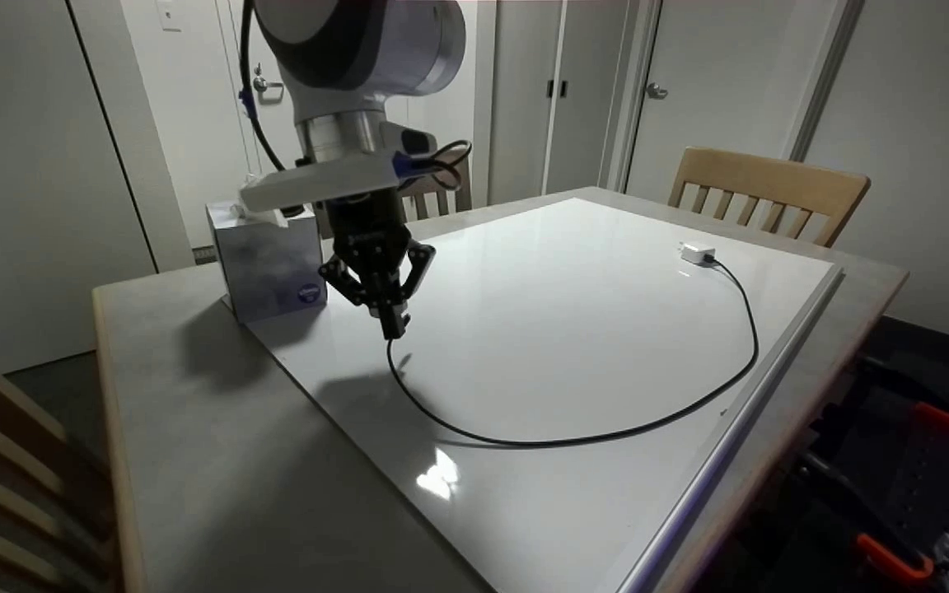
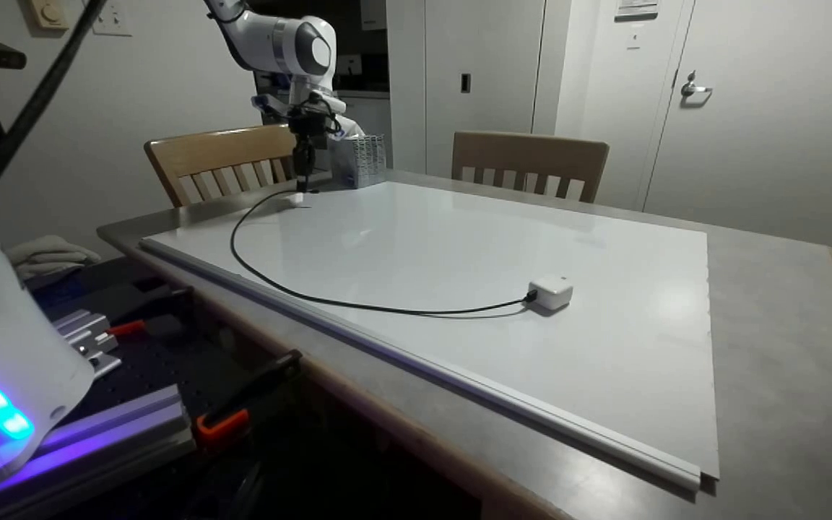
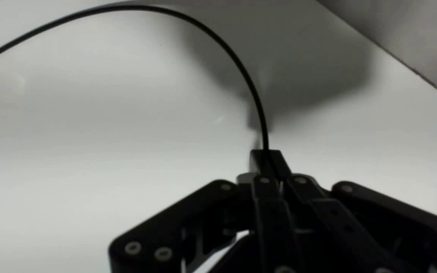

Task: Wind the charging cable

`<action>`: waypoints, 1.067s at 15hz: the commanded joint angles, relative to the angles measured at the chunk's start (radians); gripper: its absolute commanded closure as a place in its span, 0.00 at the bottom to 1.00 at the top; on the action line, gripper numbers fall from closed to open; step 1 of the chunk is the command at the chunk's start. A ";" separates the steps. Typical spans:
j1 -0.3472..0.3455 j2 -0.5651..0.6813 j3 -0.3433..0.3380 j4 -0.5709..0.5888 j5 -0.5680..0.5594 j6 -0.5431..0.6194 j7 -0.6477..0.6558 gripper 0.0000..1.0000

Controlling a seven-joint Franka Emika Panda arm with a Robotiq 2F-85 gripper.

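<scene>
The charging cable point(image 1: 557, 443) is a thin black cord lying in one wide open curve on the white board; it also shows in an exterior view point(image 2: 387, 310) and in the wrist view point(image 3: 259, 104). Its far end is plugged into a white charger block point(image 1: 697, 253), which also shows in an exterior view point(image 2: 552, 292). My gripper point(image 1: 392, 325), pointing down, is shut on the cable close to the board's edge by the tissue box; it also shows in an exterior view point(image 2: 303, 180). In the wrist view the cord runs in between the fingertips point(image 3: 266, 163). The part inside the fingers is hidden.
A tissue box point(image 1: 273, 263) stands right beside the gripper; it also shows in an exterior view point(image 2: 358, 160). The white board point(image 1: 557, 346) lies on a grey table and has a raised metal rail point(image 2: 416, 350) along one edge. Wooden chairs point(image 1: 771, 177) stand around the table.
</scene>
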 commanded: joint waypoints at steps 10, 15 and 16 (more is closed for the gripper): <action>-0.020 -0.058 -0.036 -0.111 -0.016 0.031 0.098 0.99; -0.013 -0.093 -0.142 -0.170 -0.141 0.026 0.266 0.99; -0.019 -0.096 -0.157 -0.179 -0.166 0.031 0.293 0.99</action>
